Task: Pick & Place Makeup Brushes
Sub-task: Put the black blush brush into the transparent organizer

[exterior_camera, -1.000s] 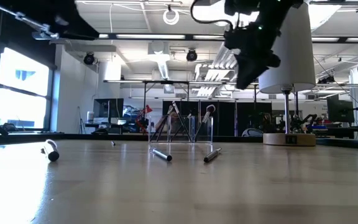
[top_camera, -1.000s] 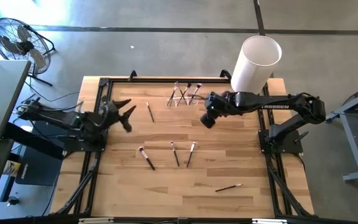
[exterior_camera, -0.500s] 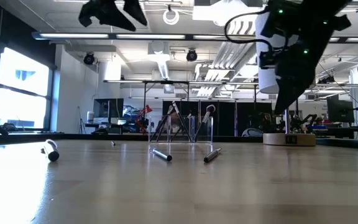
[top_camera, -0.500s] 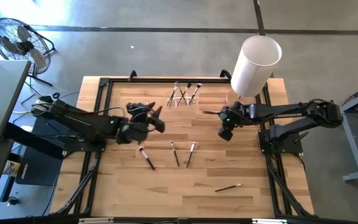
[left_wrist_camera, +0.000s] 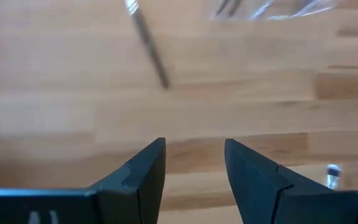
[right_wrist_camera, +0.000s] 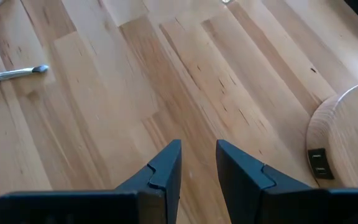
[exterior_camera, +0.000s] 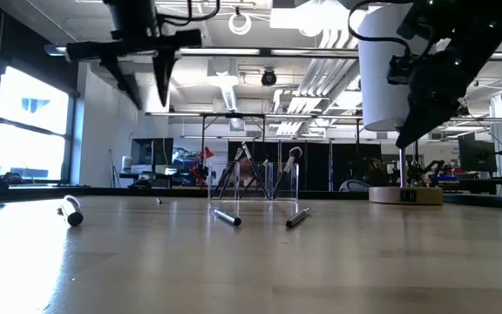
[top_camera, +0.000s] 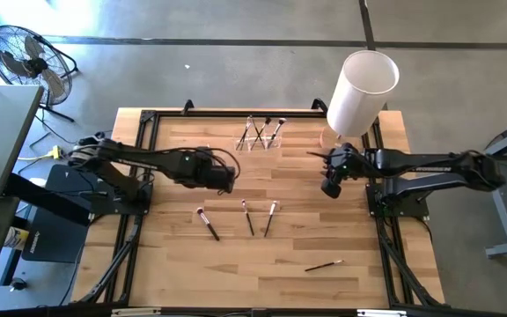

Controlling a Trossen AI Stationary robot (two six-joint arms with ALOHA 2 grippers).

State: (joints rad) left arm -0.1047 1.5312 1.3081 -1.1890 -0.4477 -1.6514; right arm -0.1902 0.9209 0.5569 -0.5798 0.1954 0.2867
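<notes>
Since these thin makeup brushes with dark handles, metallic ferrules and small bristle tips are light, stiff little sticks lying flat on the pale wooden table, I expect them to roll or skid if I nudge one end, so I would pinch across the middle of the handle, square to its length, and keep off the soft bristles, which look easy to crush. Taking the small clear holder at the far edge as my landmark, several brushes already stand in it; one lone brush lies just to its left in the left wrist view, three lie in a loose row nearer me than the holder, and another brush sits well apart, nearer still and off to the right. My left gripper hangs above the table left of the holder and near that row, fingers parted and empty. My right gripper hangs right of the holder, beside the tall white cylinder on its round wooden base, fingers parted a little with nothing between them. The smooth handles may slip, so I would close firmly.
</notes>
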